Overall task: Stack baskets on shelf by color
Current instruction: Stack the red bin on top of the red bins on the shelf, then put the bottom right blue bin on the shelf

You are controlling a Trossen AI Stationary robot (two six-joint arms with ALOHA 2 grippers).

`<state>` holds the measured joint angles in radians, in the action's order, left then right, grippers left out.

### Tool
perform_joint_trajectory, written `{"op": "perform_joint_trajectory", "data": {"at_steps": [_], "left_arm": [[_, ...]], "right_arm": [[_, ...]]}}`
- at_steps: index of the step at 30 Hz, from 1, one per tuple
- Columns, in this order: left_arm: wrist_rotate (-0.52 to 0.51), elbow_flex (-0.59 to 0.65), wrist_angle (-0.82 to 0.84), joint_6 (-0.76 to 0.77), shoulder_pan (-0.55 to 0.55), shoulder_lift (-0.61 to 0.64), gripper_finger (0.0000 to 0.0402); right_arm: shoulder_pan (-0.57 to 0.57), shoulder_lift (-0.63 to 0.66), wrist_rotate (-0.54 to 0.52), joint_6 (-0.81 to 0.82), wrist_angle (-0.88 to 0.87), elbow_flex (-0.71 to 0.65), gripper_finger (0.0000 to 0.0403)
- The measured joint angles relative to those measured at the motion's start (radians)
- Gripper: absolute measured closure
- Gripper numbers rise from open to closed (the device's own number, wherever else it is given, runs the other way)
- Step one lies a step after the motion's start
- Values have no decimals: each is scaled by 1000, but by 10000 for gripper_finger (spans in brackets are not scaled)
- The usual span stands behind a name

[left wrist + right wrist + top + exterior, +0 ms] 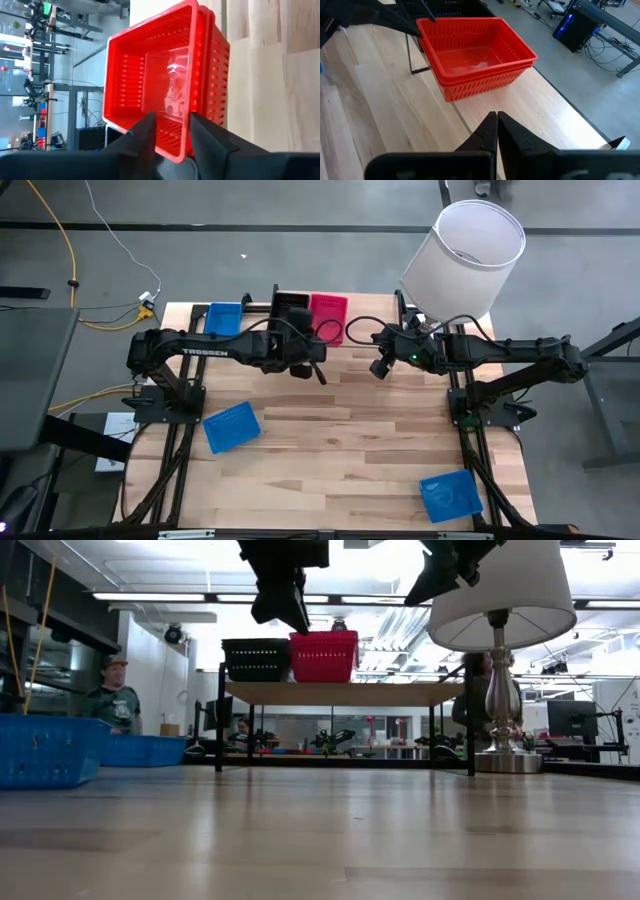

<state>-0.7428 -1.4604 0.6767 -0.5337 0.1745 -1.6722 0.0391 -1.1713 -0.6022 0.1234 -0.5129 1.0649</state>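
On the shelf [345, 693], the low view shows a red stack [323, 656] touching a black stack [256, 659]; from above the black one [290, 306] is half hidden under the left arm. Both wrist views reveal the red stack [476, 54] as two nested baskets. The left gripper [170, 131], above the shelf by the red stack, has its fingers narrowly apart and empty. The right gripper [497, 131], at the shelf's front edge near its lamp [464, 258] side, is pinched closed, empty. One blue basket [225, 319] lies left of the shelf; two more [232, 426] [450, 495] lie on the table [350, 450] well in front of it.
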Motion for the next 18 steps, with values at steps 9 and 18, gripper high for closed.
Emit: {"op": "perform_joint_trajectory", "data": {"at_steps": [9,18], "left_arm": [[-32,-165,154,26,0,9,218],[485,-185,277,371,36,167,225]], "right_arm": [[0,0,0,0,-2,0,403],[0,0,8,64,-120,0,403]]}}
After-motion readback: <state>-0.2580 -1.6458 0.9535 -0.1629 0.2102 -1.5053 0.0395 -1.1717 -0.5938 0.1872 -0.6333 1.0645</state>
